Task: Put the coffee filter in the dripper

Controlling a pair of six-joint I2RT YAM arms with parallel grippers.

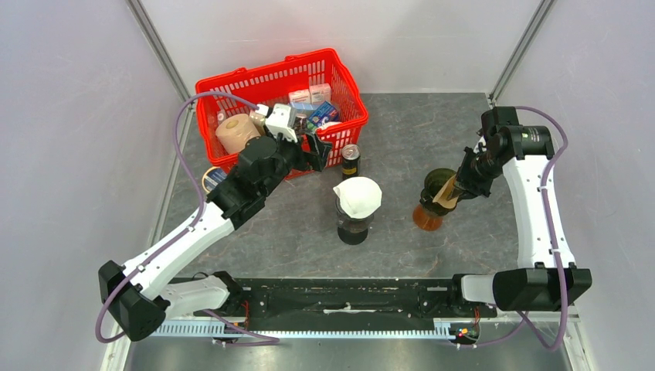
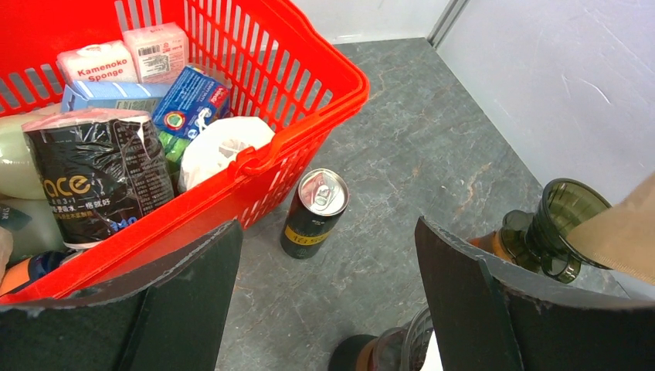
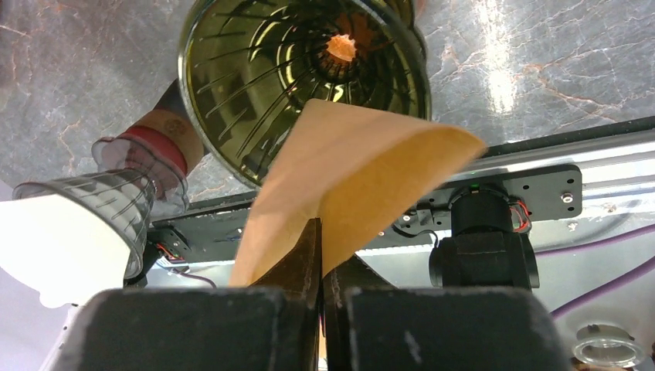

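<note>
1. Tabletop from above: the right gripper (image 1: 454,191) holds a brown coffee filter (image 1: 446,195) over the green dripper (image 1: 437,180), which sits on an amber carafe (image 1: 427,219). The left gripper (image 1: 317,151) hovers beside a red basket (image 1: 232,81).
2. Left wrist: its fingers are spread with nothing between them. A can (image 2: 314,222) stands on the table below.
3. Right wrist: the fingers (image 3: 297,263) pinch the filter's edge. The paper overlaps the dripper's near rim rather than its centre. Lowering from here could probably crumple the filter on the rim, or push the dripper off the carafe.
</note>
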